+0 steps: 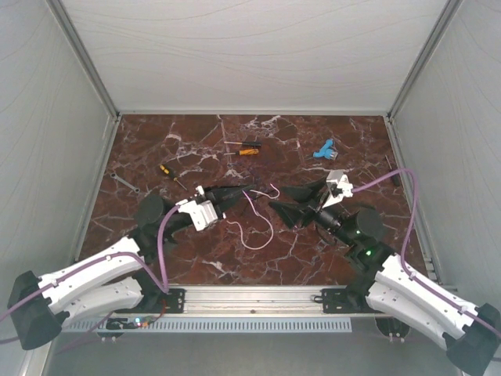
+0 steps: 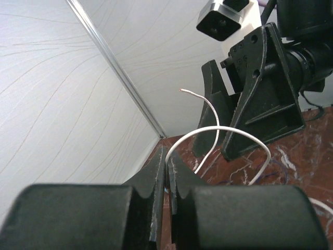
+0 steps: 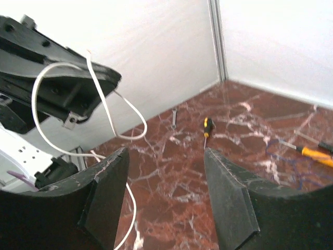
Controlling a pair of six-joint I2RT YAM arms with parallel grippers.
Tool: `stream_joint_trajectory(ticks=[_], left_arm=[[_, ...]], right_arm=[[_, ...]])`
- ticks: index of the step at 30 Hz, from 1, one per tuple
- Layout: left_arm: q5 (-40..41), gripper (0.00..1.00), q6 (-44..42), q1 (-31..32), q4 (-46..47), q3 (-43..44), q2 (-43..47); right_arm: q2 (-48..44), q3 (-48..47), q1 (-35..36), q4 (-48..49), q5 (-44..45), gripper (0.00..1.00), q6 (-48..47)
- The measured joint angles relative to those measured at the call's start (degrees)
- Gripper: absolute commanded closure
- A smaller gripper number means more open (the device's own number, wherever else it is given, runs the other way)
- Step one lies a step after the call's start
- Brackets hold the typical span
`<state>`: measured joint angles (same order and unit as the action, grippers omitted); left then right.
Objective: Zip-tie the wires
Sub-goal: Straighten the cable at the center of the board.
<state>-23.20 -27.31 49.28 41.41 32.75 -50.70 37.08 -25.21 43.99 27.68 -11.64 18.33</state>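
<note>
The left arm rises from its base at 7 o'clock, elbow bent, forearm reaching toward the table's centre. The left gripper (image 1: 244, 192) points toward 3 o'clock, its jaws pressed together on a thin white strand (image 2: 216, 129). The right arm comes in from 5 o'clock, its wrist tilted down. The right gripper (image 1: 288, 203) points toward 9 o'clock, jaws standing apart with nothing between them. The two grippers face each other tip to tip, near but not touching.
</note>
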Motion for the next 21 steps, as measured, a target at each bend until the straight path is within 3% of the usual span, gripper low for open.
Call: stream_joint_trajectory(ticks=[8, 21], left_arm=[[0.2, 1.0, 5.2, 0.1, 5.1, -0.3, -0.8], [0.2, 1.0, 9.3, 0.2, 8.0, -0.6, -1.3]], right_arm=[[1.1, 0.8, 0.0, 11.9, -3.0, 0.48, 0.1], [5.9, 0.9, 0.0, 19.9, -6.1, 0.58, 0.0]])
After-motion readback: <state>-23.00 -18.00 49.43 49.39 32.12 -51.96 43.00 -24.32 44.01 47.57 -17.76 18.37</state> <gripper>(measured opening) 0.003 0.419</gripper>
